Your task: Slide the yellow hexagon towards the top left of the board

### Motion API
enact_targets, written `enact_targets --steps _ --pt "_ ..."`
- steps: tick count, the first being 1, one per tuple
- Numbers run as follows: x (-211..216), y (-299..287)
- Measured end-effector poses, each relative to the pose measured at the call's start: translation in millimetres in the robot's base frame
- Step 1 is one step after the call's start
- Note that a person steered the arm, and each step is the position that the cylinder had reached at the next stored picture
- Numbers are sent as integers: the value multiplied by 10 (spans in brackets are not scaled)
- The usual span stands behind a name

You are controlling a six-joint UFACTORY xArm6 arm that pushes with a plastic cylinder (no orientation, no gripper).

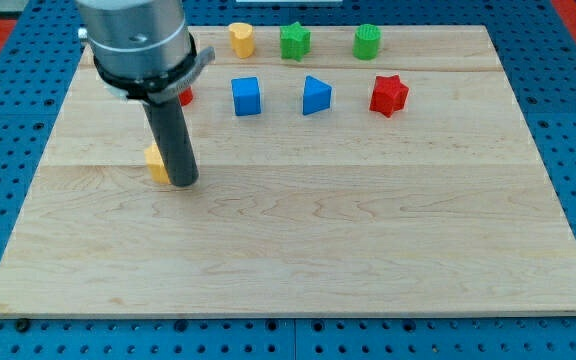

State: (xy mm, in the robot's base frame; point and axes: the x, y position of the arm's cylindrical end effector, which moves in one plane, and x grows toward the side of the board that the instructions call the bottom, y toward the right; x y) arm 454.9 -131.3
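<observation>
A yellow block, likely the hexagon, lies at the board's left, mostly hidden behind my rod. My tip rests on the board just to the right of it, touching or nearly touching it. A second yellow block, rounded in outline, stands near the view's top edge of the wooden board.
A red block is partly hidden behind the arm's body. A blue cube, a blue triangle-like block and a red star form a row. A green star and a green round block sit at the top.
</observation>
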Motion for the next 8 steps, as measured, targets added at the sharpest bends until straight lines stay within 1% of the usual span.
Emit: enact_targets --steps 1,2,3,5,7,8 --pt "-373 -346" --pt "-300 -798" --pt "-361 -1033" --pt "-1055 -1148" --pt "-1847 -972" --pt "-1909 -1178"
